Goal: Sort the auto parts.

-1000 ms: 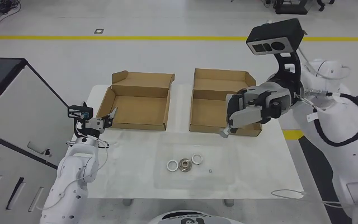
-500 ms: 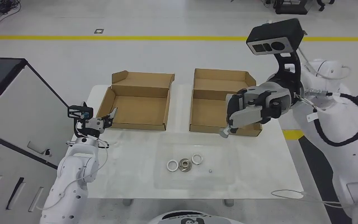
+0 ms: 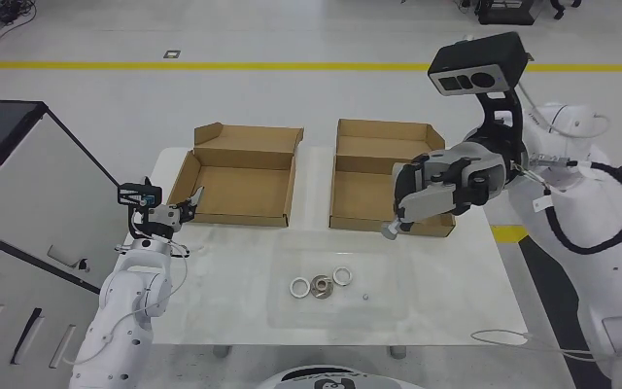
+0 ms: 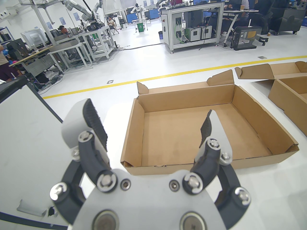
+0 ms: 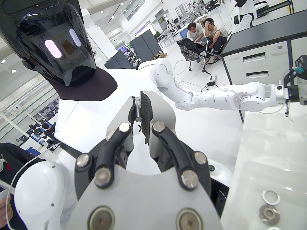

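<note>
My right gripper (image 3: 391, 229) hangs over the front edge of the right cardboard box (image 3: 384, 146) and is shut on a small threaded bolt (image 5: 137, 112), pinched between its pads. Loose in a clear tray on the table in front lie two white rings (image 3: 300, 287), a metal flanged part (image 3: 320, 289) and a tiny bead-like part (image 3: 365, 296). In the right wrist view, a white ring (image 5: 271, 197) and a metal washer (image 5: 269, 214) rest in the clear tray on the table. My left gripper (image 3: 190, 201) stands open at the left edge of the left cardboard box (image 3: 243, 190), with nothing between its fingers (image 4: 93, 122).
Both boxes (image 4: 199, 125) sit open with flaps up at the back of the white table (image 3: 233, 292). A dark-edged white panel (image 3: 44, 185) stands close to the left arm. A person's hand (image 5: 4, 207) shows beside the robot.
</note>
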You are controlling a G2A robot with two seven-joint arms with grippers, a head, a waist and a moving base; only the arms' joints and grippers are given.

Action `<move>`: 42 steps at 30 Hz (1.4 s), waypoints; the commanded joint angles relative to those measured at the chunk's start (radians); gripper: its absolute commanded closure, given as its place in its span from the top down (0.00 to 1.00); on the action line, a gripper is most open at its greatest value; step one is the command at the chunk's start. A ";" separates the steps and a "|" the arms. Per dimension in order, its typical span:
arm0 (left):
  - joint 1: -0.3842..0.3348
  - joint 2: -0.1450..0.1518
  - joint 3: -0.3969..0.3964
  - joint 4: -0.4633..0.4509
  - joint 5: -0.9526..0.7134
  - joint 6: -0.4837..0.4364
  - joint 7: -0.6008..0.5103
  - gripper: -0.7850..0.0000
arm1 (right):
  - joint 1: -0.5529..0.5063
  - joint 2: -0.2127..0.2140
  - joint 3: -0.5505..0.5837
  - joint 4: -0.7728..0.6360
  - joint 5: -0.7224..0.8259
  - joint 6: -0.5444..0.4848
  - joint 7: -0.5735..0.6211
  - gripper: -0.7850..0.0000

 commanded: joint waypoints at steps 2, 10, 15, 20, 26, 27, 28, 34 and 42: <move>0.000 0.000 0.000 0.000 0.000 0.000 0.000 1.00 | 0.000 0.000 0.000 0.000 0.000 0.000 0.000 0.00; 0.000 0.000 0.000 0.000 0.000 0.000 0.000 1.00 | 0.000 0.000 0.000 0.000 0.000 0.000 0.000 0.00; 0.000 0.000 0.000 0.000 0.000 0.000 0.000 1.00 | -0.026 -0.004 0.011 -0.025 0.006 0.012 -0.030 0.00; 0.000 0.000 0.000 0.000 0.000 0.000 0.000 1.00 | -0.051 -0.013 0.027 -0.030 0.072 0.007 -0.018 0.00; 0.000 0.000 0.000 0.000 0.000 0.000 0.000 1.00 | -0.079 -0.032 0.026 -0.035 0.223 -0.004 0.002 0.00; 0.000 0.000 0.000 0.000 0.000 0.000 0.000 1.00 | -0.082 -0.036 0.025 -0.035 0.247 -0.005 0.006 0.00; 0.000 0.000 0.000 0.000 0.000 0.000 0.000 1.00 | -0.085 -0.040 0.025 -0.033 0.266 -0.003 0.008 0.00; 0.000 0.000 0.000 0.000 0.000 0.000 0.000 1.00 | -0.097 -0.057 0.028 -0.023 0.317 0.014 0.001 0.00; 0.000 0.000 0.000 0.000 0.000 0.000 0.000 1.00 | -0.098 -0.074 0.029 -0.006 0.239 0.052 -0.046 0.00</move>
